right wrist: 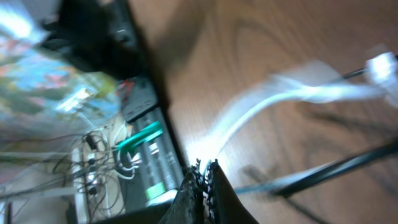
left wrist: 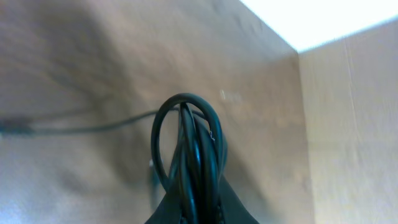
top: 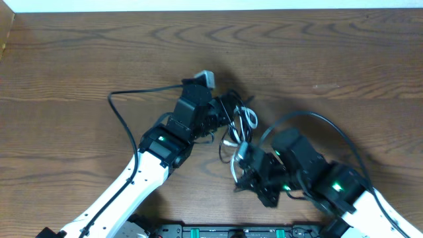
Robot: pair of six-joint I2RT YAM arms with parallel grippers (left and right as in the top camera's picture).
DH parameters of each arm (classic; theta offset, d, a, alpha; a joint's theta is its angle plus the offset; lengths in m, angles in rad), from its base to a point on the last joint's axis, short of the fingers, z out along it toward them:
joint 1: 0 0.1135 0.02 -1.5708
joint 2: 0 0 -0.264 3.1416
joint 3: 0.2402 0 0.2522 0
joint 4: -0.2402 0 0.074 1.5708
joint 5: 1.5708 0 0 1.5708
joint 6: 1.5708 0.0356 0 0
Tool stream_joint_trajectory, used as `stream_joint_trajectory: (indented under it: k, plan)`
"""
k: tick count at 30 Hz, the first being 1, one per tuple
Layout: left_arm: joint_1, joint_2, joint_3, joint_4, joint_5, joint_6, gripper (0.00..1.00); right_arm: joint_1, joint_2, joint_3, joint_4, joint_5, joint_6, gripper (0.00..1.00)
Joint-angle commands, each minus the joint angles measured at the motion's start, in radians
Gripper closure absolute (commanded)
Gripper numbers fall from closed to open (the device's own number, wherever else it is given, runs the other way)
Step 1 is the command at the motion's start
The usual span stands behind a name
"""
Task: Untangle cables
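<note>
Clenching the left jaws on the black cable (left wrist: 188, 155), with a loop of it standing up out of the tips. Pinching the white cable (right wrist: 261, 102) in the right jaws, as far as the blur is allowing a judgement: tips pressed together, white cord leaving from there up and to the right.

Hanging between the two sets of jaws, near the middle of the bench (top: 79, 59): the bundle (top: 232, 120) of black and white loops. Touching the wood or not, impossible to tell. Reaching it from the left with the left arm (top: 158, 145) and from the near right with the right arm (top: 337, 188), both about equally near.

Lying with the long axis roughly from the left jaws toward the right jaws. Probably calling for a slow pull apart along this line, each arm going back to its own side.

Working over bare brown wood, with much free room on the far side and to the left. Having less room toward the near edge, close to the arm bases.
</note>
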Motion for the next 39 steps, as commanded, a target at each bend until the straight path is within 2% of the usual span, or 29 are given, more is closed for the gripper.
stream_joint_trajectory:
  k: [1, 9, 11, 15, 18, 22, 26, 29, 34, 39]
  plan:
    - [0.018, 0.001, 0.016, 0.026, -0.204, -0.017, 0.92, 0.017, -0.133, 0.010, -0.038, -0.143, -0.023, 0.99]
    - [0.018, 0.001, 0.016, 0.028, -0.205, -0.027, 0.92, 0.017, -0.314, 0.010, -0.047, -0.029, 0.021, 0.99]
    - [0.018, 0.001, 0.016, 0.028, -0.200, -0.027, 0.92, 0.016, -0.327, 0.010, -0.058, 0.082, 0.055, 0.99]
    - [0.018, 0.001, 0.016, 0.028, -0.133, -0.012, 0.92, 0.016, -0.327, 0.010, -0.055, 0.372, 0.216, 0.99]
    - [0.018, 0.001, 0.016, 0.028, -0.075, 0.065, 0.92, 0.016, -0.327, 0.010, -0.032, 0.575, 0.379, 0.92]
    - [0.018, 0.001, 0.016, 0.034, 0.071, 0.217, 0.92, 0.016, -0.327, 0.010, -0.005, 0.709, 0.547, 0.78]
    - [0.018, 0.001, 0.016, 0.044, 0.266, 0.390, 0.92, 0.016, -0.327, 0.010, -0.003, 0.795, 0.559, 0.67]
    - [0.018, 0.001, 0.016, 0.051, 0.338, 0.449, 0.92, 0.016, -0.325, 0.010, -0.005, 0.856, 0.618, 0.63]
    - [0.018, 0.001, 0.016, 0.099, 0.420, 0.480, 0.92, 0.015, -0.314, 0.010, -0.005, 0.870, 0.695, 0.62]
    - [0.018, 0.001, 0.016, 0.142, 0.428, 0.479, 0.92, 0.015, -0.295, 0.010, 0.000, 0.790, 0.730, 0.62]
